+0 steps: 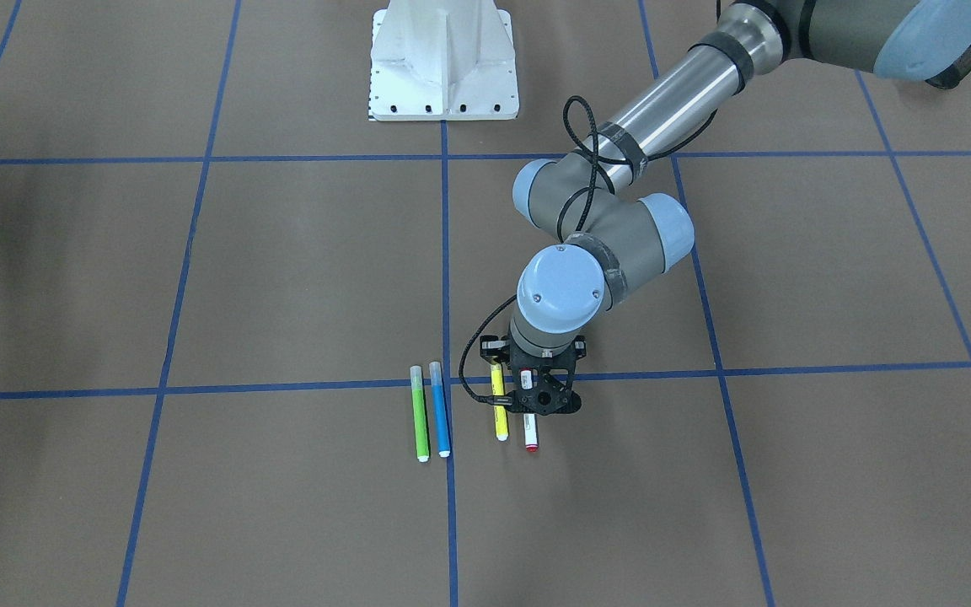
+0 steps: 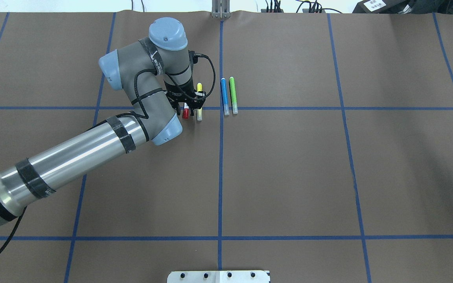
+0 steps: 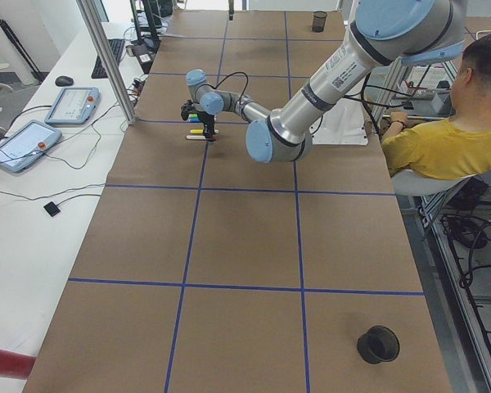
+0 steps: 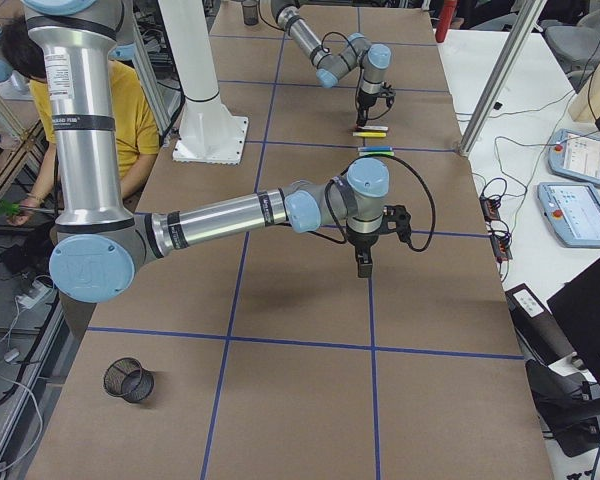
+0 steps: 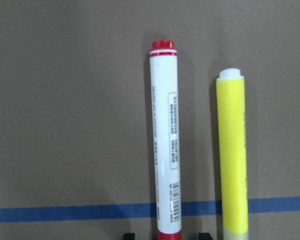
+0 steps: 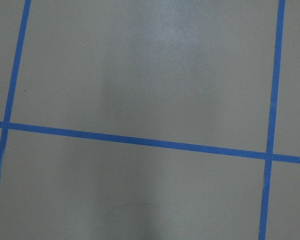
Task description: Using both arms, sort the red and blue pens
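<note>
The red pen (image 5: 165,140), white-barrelled with a red cap and red end, lies flat on the brown table. My left gripper (image 1: 539,406) hovers low over it, open, with one fingertip (image 5: 129,235) on each side of the capped end (image 2: 185,113). The blue pen (image 2: 224,96) lies parallel to it, across a blue tape line, untouched. My right gripper (image 4: 364,270) hangs over bare table far from the pens. Its wrist view shows only table and tape, so I cannot tell whether its fingers are open or shut.
A yellow marker (image 5: 232,155) lies right beside the red pen, and a green marker (image 2: 233,95) beside the blue one. A black mesh cup (image 4: 128,379) and a black cup (image 3: 378,344) stand near the table's ends. A seated person (image 3: 442,139) is behind the robot.
</note>
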